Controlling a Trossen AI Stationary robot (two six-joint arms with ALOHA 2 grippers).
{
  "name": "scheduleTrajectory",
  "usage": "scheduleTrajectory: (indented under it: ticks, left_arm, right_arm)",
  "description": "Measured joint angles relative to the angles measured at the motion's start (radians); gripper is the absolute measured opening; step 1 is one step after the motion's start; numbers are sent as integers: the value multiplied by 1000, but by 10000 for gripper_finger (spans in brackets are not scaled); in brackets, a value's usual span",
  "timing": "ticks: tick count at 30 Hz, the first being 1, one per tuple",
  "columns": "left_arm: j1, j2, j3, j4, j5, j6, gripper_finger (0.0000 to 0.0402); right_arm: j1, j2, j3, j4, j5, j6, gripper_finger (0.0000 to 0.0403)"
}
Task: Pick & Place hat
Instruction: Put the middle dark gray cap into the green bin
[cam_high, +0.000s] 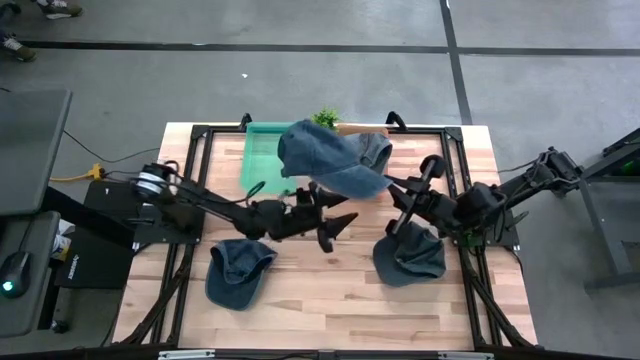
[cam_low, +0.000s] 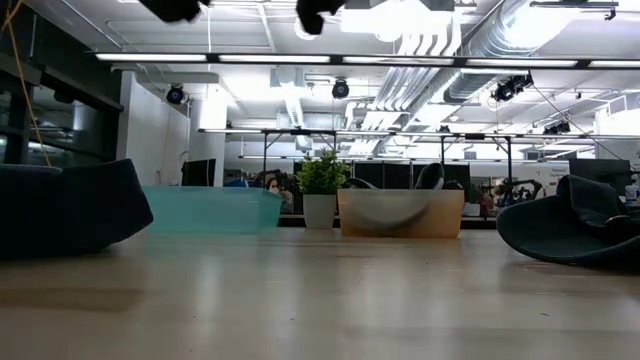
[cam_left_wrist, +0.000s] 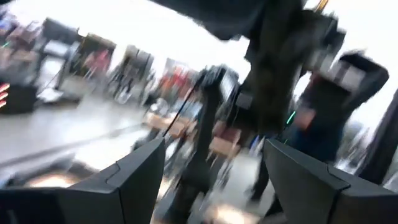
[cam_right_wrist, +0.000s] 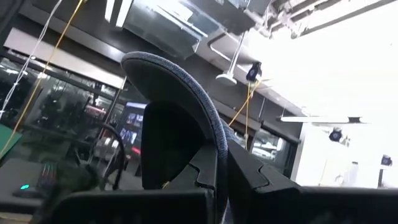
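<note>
A blue denim hat (cam_high: 330, 158) hangs in the air over the green bin (cam_high: 262, 150) at the table's far side, with my right gripper (cam_high: 393, 184) shut on it from the right. In the right wrist view its brim (cam_right_wrist: 180, 81) arches up past the fingers. My left gripper (cam_high: 338, 228) is open at mid-table, just near of the raised hat, with nothing between its fingers (cam_left_wrist: 140, 177). Two more denim hats lie on the table, one near left (cam_high: 238, 270) and one right (cam_high: 410, 255). My right gripper pinches the hat's brim at its edge (cam_right_wrist: 216, 155) between its two fingers. The fingers come from the table's right, slanting upward. The hat is lifted clear of the table and bins, and its brim curves up and away from the fingers.
A tan bin (cam_low: 400, 212) and a small potted plant (cam_low: 322, 185) stand beside the green bin (cam_low: 215, 210) along the far edge. Black frame rails (cam_high: 190, 180) border the wooden tabletop. Bare wood lies between the two resting hats (cam_low: 70, 205) (cam_low: 575, 225).
</note>
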Motion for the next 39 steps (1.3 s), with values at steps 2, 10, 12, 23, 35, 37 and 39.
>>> scheduleTrajectory:
  ticks: [2,10,12,23,35,37,39]
  left_arm:
    - [21,37,0,161,49,1,270]
    - [96,166,16,484,205,-38,270]
    - [99,162,36,496,232,-57,270]
    - [96,162,120,496,285,1,270]
    - [94,163,158,485,209,53,270]
    - [94,163,158,484,189,53,270]
    - [98,163,158,473,165,57,270]
  right_arm:
    - [0,0,0,14,-7,-15,5]
    - [-3,0,0,50,-62,-33,6]
    - [-15,0,0,50,-87,-22,6]
    - [-102,11,0,39,-203,114,5]
    - [-93,9,3,-10,-199,188,5]
    - [-93,9,3,-16,-199,198,5]
    - [-93,9,3,-28,-197,202,5]
